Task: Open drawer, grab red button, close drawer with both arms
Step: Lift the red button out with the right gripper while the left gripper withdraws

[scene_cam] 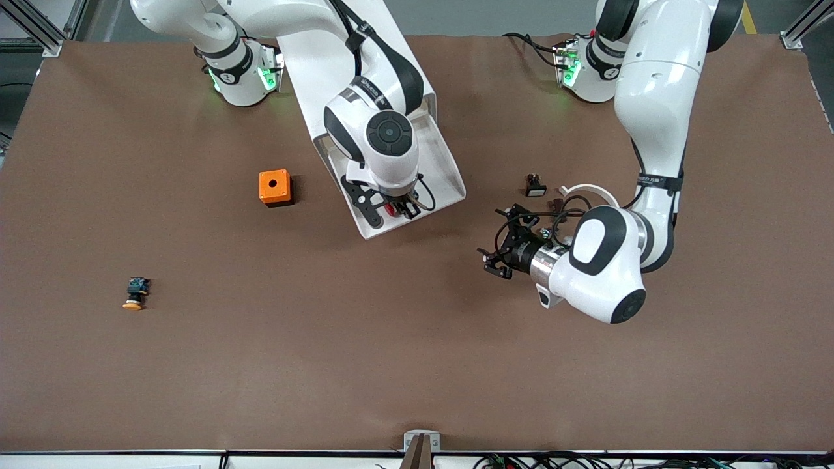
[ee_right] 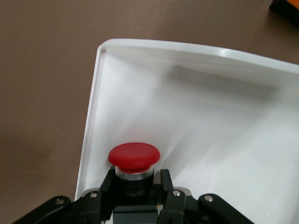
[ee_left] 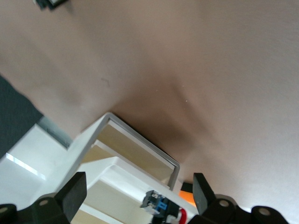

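The white drawer (scene_cam: 445, 174) stands open in the middle of the table, pulled out toward the front camera. My right gripper (scene_cam: 399, 210) is in the drawer's front end, shut on the button (scene_cam: 391, 208). In the right wrist view the fingers (ee_right: 106, 186) clamp the black body under the red cap (ee_right: 134, 155), close to the drawer's rim (ee_right: 93, 107). My left gripper (scene_cam: 495, 240) is open and empty, well up over the table beside the drawer toward the left arm's end. Its wrist view shows the drawer (ee_left: 140, 149) and the button's blue rear end (ee_left: 160, 205) between its open fingers (ee_left: 74, 193).
An orange box with a hole (scene_cam: 274, 187) sits beside the drawer toward the right arm's end. An orange-yellow capped button (scene_cam: 135, 293) lies nearer the front camera at that end. A small black and white part (scene_cam: 535, 185) lies near the left arm.
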`<action>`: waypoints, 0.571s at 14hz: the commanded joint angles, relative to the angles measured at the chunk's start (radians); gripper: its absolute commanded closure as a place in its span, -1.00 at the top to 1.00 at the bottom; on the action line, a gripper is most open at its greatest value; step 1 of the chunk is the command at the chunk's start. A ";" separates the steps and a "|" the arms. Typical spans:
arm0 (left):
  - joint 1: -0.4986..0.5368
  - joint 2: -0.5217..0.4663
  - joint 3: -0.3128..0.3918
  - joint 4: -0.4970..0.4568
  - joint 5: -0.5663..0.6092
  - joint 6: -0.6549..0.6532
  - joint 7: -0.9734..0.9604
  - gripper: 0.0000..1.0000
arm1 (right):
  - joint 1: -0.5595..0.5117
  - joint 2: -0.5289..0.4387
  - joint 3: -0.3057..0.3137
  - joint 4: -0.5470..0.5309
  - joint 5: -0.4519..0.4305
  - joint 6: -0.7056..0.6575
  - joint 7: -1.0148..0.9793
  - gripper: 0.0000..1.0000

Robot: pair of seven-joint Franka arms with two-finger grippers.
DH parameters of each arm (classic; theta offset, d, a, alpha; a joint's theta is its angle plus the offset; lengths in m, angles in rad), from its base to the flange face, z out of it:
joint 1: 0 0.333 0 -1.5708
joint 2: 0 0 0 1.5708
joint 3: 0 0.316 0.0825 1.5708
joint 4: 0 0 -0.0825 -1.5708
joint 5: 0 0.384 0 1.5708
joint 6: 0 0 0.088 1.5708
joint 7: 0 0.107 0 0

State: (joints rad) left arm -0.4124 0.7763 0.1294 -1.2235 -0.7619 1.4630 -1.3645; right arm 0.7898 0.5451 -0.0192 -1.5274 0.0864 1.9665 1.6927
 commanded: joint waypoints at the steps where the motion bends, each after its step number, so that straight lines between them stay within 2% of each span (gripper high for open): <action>1: -0.016 -0.074 0.001 -0.017 0.108 0.078 0.093 1.00 | 0.000 0.006 -0.002 0.024 0.016 -0.014 -0.021 -0.67; 4: -0.058 -0.092 -0.002 -0.021 0.200 0.117 0.130 1.00 | -0.036 -0.010 -0.005 0.071 0.016 -0.093 -0.031 -0.67; 8: -0.161 -0.120 -0.011 -0.037 0.370 0.215 0.260 1.00 | -0.182 -0.011 -0.007 0.249 0.016 -0.397 -0.282 -0.66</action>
State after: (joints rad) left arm -0.5232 0.6910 0.1200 -1.2235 -0.4664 1.6322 -1.1598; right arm 0.6958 0.5346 -0.0364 -1.3596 0.0863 1.6839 1.5423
